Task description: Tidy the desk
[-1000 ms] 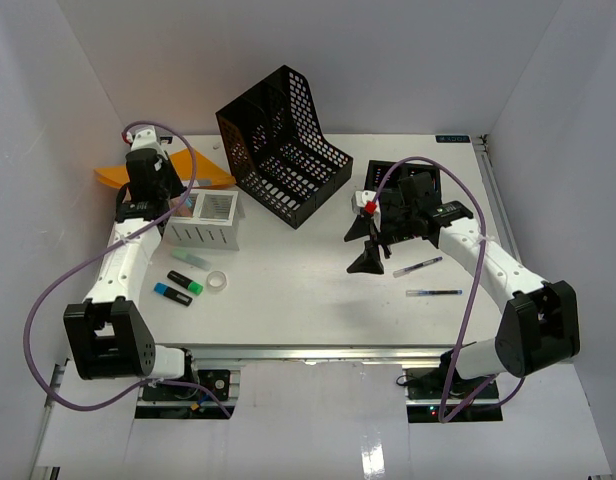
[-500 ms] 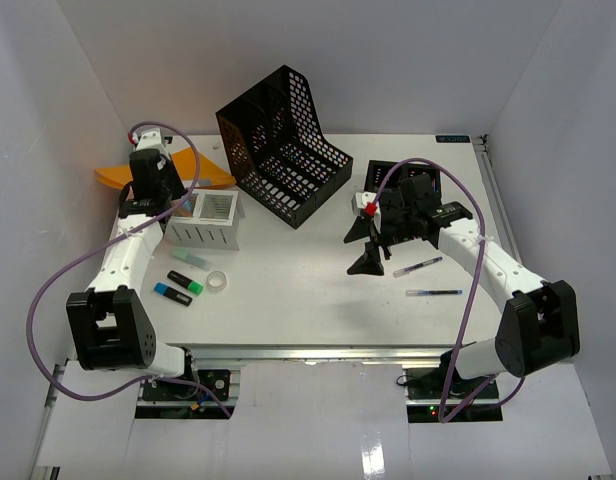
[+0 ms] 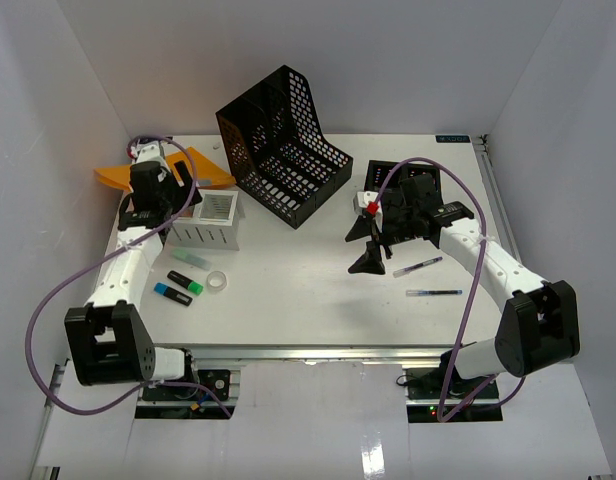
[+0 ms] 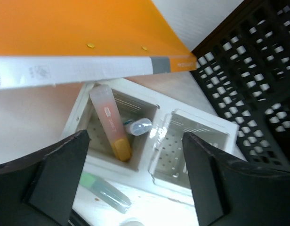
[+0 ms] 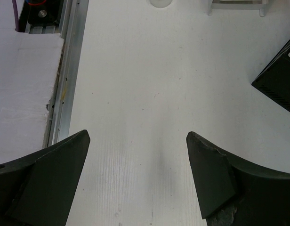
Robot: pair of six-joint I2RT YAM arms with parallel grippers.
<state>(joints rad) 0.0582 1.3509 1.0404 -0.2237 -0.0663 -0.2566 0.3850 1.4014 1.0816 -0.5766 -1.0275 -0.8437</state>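
The white desk point(image 3: 308, 300) carries scattered stationery. My left gripper point(image 3: 168, 210) hovers open over a white two-compartment organizer point(image 3: 213, 232), with nothing between its fingers point(image 4: 62, 176). In the left wrist view a pink highlighter with an orange cap point(image 4: 112, 125) lies in the left compartment of the organizer point(image 4: 149, 141), beside a small clear cap point(image 4: 138, 126). The right compartment looks bare. My right gripper point(image 3: 363, 245) hangs open above bare desk point(image 5: 149, 70) near the middle, holding nothing.
An orange folder point(image 3: 163, 170) lies behind the organizer and a black mesh file rack point(image 3: 283, 145) stands at the back. Highlighters point(image 3: 185, 283), a tape roll point(image 3: 217, 280) and a pale green marker point(image 4: 105, 190) lie front left. Two pens point(image 3: 418, 267) lie front right. A metal rail point(image 5: 69, 56) edges the desk.
My left gripper's jaws now stand wide apart, and its wrist has shifted slightly over the organizer, uncovering more of the orange folder. The right arm has stayed still.
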